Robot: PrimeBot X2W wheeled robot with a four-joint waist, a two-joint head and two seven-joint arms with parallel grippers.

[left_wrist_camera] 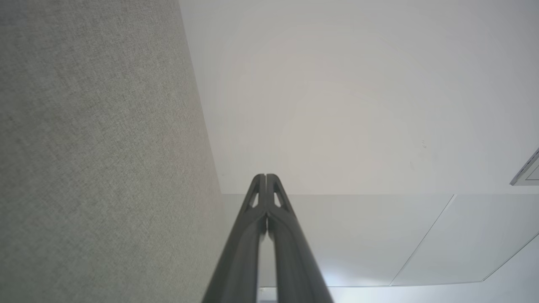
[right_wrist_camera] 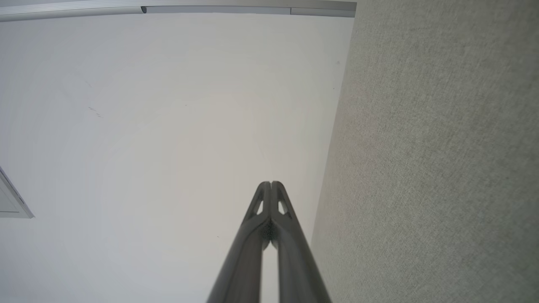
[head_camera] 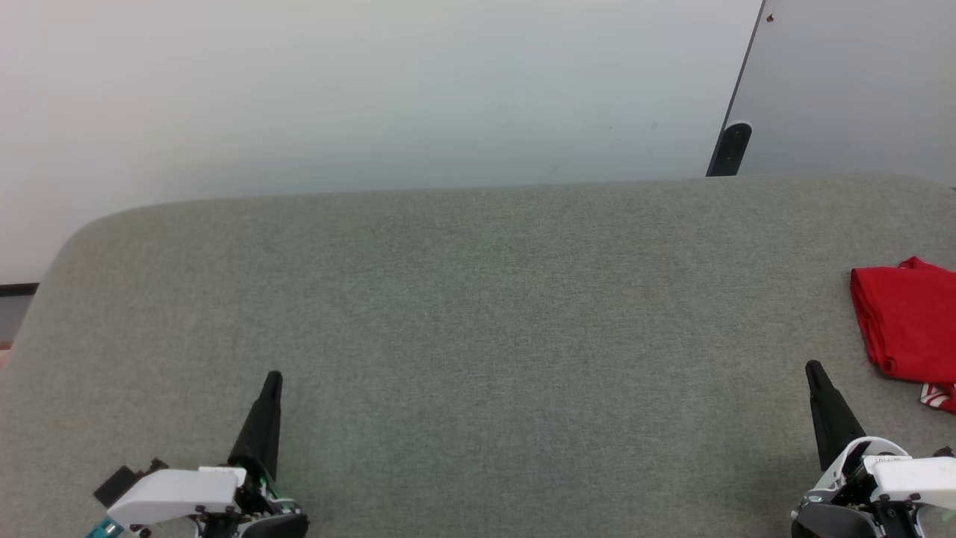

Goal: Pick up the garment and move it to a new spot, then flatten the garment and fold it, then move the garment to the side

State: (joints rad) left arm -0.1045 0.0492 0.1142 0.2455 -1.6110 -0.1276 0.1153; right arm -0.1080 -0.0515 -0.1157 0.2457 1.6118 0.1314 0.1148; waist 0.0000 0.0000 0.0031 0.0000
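The garment [head_camera: 907, 323] lies folded into a red bundle at the far right edge of the grey felt table [head_camera: 478, 314], with a bit of white, red-striped trim at its near corner; part of it runs out of the head view. My right gripper [head_camera: 813, 368] sits at the lower right, shut and empty, a short way to the left of the garment and apart from it. At the lower left my left gripper [head_camera: 273, 377] is shut and empty too, far from the garment. In the wrist views each gripper's tips [left_wrist_camera: 266, 176] [right_wrist_camera: 270, 184] are pressed together with nothing between them.
A pale wall [head_camera: 358, 90] rises behind the table. A dark post [head_camera: 730, 149] stands at the back right beside a grey panel [head_camera: 859, 82]. The table's rounded left corner [head_camera: 75, 239] falls away to the floor.
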